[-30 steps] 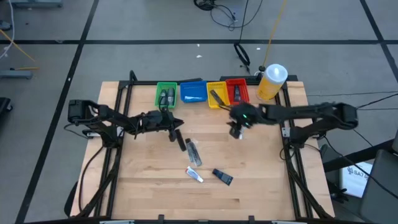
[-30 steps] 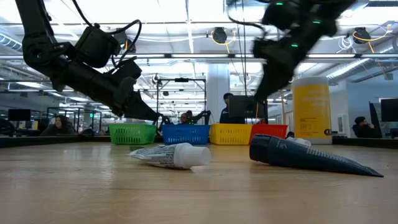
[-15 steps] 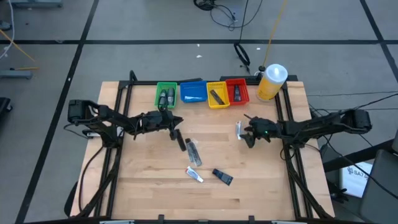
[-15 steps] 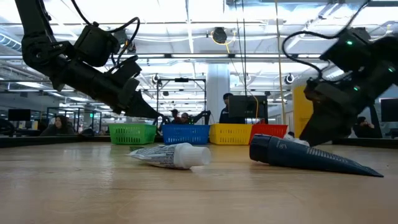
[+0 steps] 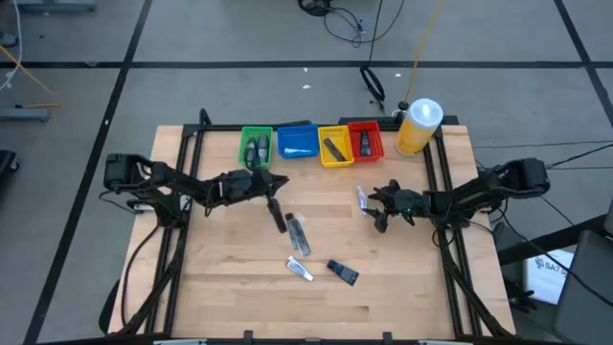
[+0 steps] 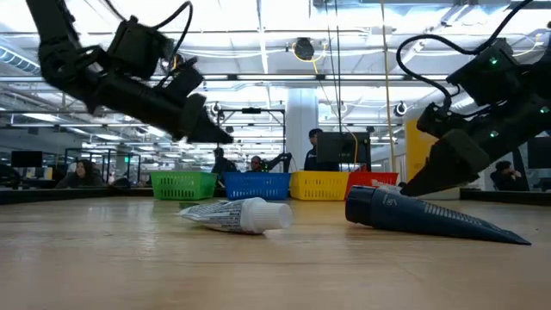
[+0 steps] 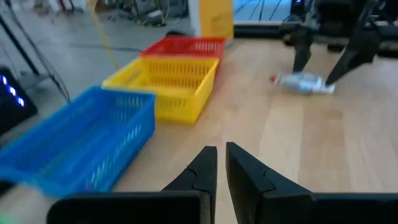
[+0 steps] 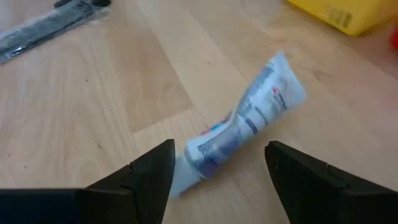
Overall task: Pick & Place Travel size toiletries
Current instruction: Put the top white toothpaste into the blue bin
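Note:
My right gripper (image 5: 376,208) is open and low over the table. Its fingers stand on either side of the capped end of a white tube with blue and red marks (image 8: 245,127), which lies flat on the wood (image 5: 362,199); I see no touch. My left gripper (image 5: 277,186) is shut on nothing and hovers above the table near the green bin (image 7: 221,163). More toiletries lie mid-table: a dark bottle (image 5: 279,220), a grey tube (image 5: 298,237), a white tube (image 5: 300,269) and a dark tube (image 5: 343,273).
Green (image 5: 255,147), blue (image 5: 297,142), yellow (image 5: 333,146) and red (image 5: 365,141) bins line the far edge, each holding small items. A big yellow bottle (image 5: 418,126) stands to their right. Bare wood lies near the front edge. People sit in the room behind.
My right gripper has moved from near the yellow and red bins toward the table's right and near side. It has dropped down to table height at the white tube. My left gripper has risen a little.

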Motion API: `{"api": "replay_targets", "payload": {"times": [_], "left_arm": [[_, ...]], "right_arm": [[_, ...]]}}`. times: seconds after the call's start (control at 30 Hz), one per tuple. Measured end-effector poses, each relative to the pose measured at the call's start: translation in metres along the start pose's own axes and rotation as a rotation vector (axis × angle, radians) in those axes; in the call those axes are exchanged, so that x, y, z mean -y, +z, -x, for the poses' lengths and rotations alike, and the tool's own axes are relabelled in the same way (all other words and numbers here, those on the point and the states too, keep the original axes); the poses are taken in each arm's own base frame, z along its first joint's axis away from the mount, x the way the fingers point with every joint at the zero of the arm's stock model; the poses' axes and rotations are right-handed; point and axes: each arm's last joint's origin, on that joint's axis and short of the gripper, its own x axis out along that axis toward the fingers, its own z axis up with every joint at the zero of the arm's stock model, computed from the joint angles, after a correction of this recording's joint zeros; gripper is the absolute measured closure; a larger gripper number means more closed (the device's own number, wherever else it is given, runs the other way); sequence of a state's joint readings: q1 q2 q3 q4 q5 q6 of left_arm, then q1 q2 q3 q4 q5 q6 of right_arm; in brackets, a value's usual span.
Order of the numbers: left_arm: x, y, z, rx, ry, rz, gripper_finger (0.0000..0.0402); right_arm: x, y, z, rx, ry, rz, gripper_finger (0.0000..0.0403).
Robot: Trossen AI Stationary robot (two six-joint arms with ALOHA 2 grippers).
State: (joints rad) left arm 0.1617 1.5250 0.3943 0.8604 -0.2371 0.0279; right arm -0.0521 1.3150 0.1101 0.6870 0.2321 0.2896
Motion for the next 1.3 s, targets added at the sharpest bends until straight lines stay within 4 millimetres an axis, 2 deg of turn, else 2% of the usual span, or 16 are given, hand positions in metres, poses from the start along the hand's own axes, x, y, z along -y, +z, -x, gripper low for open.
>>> {"api": "replay_targets", "payload": {"times": [0.23, 0.4, 0.53, 0.63, 0.73, 0.93, 1.03, 1.17, 1.3], "left_arm": [[0.015, 0.031, -0.03, -0.046, -0.035, -0.103, 0.0364], [0.021, 0.043, -0.054, -0.067, -0.11, -0.119, 0.0364], [0.026, 0.045, -0.07, -0.059, -0.245, -0.15, 0.036], [0.031, 0.045, -0.082, -0.059, -0.33, -0.152, 0.0333], [0.035, 0.042, -0.094, -0.076, -0.391, -0.101, 0.0285], [0.032, 0.037, -0.122, -0.134, -0.492, 0.128, 0.0173], [0.03, 0.037, -0.134, -0.16, -0.555, 0.238, 0.013], [0.032, 0.035, -0.149, -0.193, -0.576, 0.353, 0.0105], [0.036, 0.03, -0.16, -0.222, -0.577, 0.404, 0.0116]], "right_arm": [[-0.011, 0.008, -0.02, -0.052, 0.052, 0.152, 0.0206], [-0.016, 0.015, -0.03, -0.055, 0.056, 0.2, 0.0276], [-0.017, 0.019, -0.032, -0.039, 0.054, 0.219, 0.0335], [-0.019, 0.025, -0.033, 0.017, 0.063, 0.23, 0.0339], [-0.021, 0.032, -0.032, 0.096, 0.076, 0.247, 0.0339], [-0.023, 0.039, -0.031, 0.174, 0.076, 0.367, 0.0335], [-0.023, 0.04, -0.031, 0.185, 0.071, 0.415, 0.0338], [-0.024, 0.043, -0.031, 0.211, 0.065, 0.458, 0.0337], [-0.024, 0.046, -0.03, 0.24, 0.059, 0.473, 0.0336]]}}
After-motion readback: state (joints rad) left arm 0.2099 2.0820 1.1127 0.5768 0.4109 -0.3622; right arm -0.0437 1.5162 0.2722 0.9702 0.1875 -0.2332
